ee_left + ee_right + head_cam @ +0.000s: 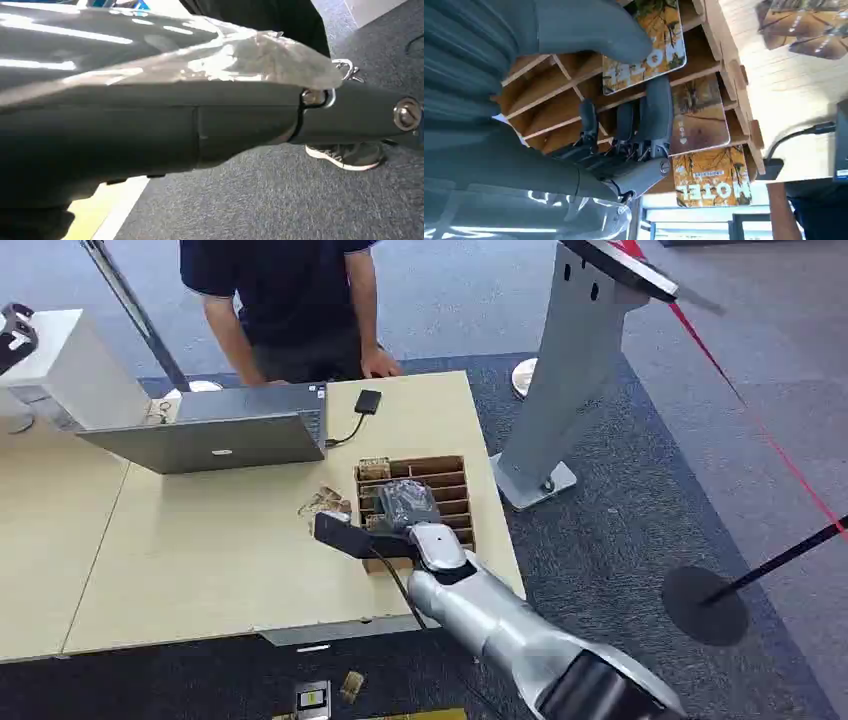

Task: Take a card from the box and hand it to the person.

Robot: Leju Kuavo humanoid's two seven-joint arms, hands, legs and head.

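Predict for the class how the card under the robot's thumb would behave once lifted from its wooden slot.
The card looks thin and flat, so probably light and fairly stiff, flexing slightly. Its glossy printed face suggests it may slip against the right hand. Standing between the box dividers, it should slide out along the slot rather than tip.

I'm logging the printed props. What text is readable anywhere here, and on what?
"MOTEL", shown upside down: card under the right hand's thumb, in the box.
"MOTEL", upside down: another card in the box.
Middle card: small print, too blurred.
Laptop lid logo: too small.
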